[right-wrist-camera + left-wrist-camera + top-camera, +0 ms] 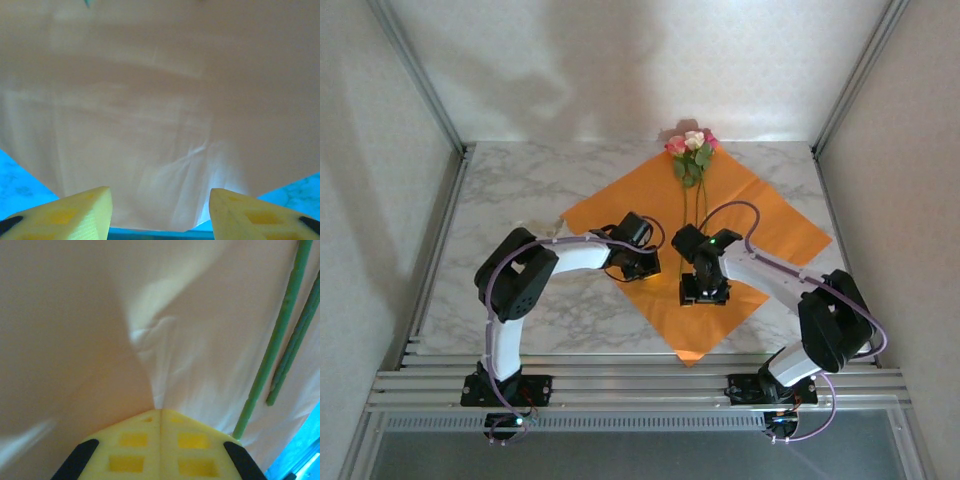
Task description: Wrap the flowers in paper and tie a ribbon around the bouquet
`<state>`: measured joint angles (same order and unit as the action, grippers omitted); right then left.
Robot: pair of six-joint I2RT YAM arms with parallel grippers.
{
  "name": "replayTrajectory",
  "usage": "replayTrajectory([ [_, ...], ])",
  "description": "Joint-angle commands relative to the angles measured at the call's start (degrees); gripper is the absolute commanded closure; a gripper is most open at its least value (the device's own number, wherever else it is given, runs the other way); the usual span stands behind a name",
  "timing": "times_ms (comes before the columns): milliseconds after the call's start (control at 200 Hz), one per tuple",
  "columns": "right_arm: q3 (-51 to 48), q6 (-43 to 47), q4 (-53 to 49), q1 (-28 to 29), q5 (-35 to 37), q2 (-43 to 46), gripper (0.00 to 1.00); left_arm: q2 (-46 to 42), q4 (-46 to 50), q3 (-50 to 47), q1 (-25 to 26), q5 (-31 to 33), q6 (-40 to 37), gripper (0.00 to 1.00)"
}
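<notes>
At the centre of the top view, the paper (770,225) lies flat on the marble table (520,190) as an orange diamond, 1 corner pointing to the top of the frame and 1 to the bottom. The flowers (691,145) lie along its upper half. Their pink and cream heads rest at the top corner, and the thin green stems run straight down toward the middle of the sheet.

The left gripper (642,268) sits low on the paper, just left of the stem ends. In the left wrist view its 2 yellow fingers (130,445) are clenched together. A fold of paper is gathered into the seam between them, and a crease climbs from there to a small pucker in the upper middle of the frame. At the right edge of that view, 2 stems (280,335) run on a slant across the sheet, near the fingers but apart from them.

The right gripper (705,292) is in the lower middle of the top view, just below the stem ends and close beside the left gripper. In the right wrist view its fingers (75,212) stand apart in the bottom corners with nothing between them. Beyond them the paper is lightly creased, with bare table at both lower corners of the frame.
</notes>
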<state>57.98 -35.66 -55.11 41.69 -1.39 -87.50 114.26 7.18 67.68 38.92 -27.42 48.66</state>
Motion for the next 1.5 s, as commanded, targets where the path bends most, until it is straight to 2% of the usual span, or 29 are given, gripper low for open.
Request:
replayTrajectory([
  [0, -0.2, -1.4, -1.0, 3.2, -0.3, -1.9, 0.45, 0.4, -1.1, -2.9, -0.3, 0.8, 1.8, 1.0],
  [130, -0.9, -0.9, -0.1, 6.1, 0.4, -3.9, 0.45, 0.5, -0.8, -4.4, -0.4, 1.9, 2.1, 1.0],
  [375, -0.4, 1.0, 5.4, 6.0, -1.0, -10.5, 0.46, -0.1, -0.6, -5.1, -0.6, 3.1, 2.4, 1.0],
  [521, -1.7, 0.7, 7.5, 6.0, -2.0, -13.2, 0.54, -0.1, -0.3, -5.4, -1.0, 3.3, 2.1, 1.0],
  [736, -1.2, 1.2, 6.4, 5.4, -2.0, -13.6, 0.74, 0.0, 0.8, -4.7, -1.1, 4.3, 1.5, 1.0],
  [936, 2.1, 2.8, 2.3, 4.4, -2.3, -12.8, 0.76, -0.9, 4.0, -2.5, -1.2, 6.3, 0.6, 1.0],
  [991, 3.4, 3.5, 1.2, 3.6, -3.3, -12.6, 0.76, -2.5, 6.6, -1.3, -1.2, 8.0, 0.5, 0.9],
  [1071, 5.2, 5.1, -0.7, 2.4, -5.4, -12.8, 0.81, -5.9, 11.9, 0.0, -1.2, 11.2, 1.0, 0.67],
  [1161, 6.6, 6.5, -2.0, 1.4, -8.9, -13.4, 0.83, -10.4, 18.4, -0.1, -1.3, 12.3, 3.1, 0.55],
  [1311, 7.7, 8.0, -2.8, -1.5, -13.0, -14.2, 0.85, -17.4, 21.3, -8.1, -1.5, 5.3, 8.6, 0.49],
  [1432, 8.3, 9.1, -3.5, -2.6, -13.7, -15.1, 0.89, -20.4, 15.4, -16.1, -1.2, -2.1, 13.9, 0.49],
  [1497, 8.0, 9.2, -3.5, -2.6, -13.6, -14.5, 0.82, -21.7, 9.8, -18.9, -0.9, -4.7, 17.6, 0.51],
])
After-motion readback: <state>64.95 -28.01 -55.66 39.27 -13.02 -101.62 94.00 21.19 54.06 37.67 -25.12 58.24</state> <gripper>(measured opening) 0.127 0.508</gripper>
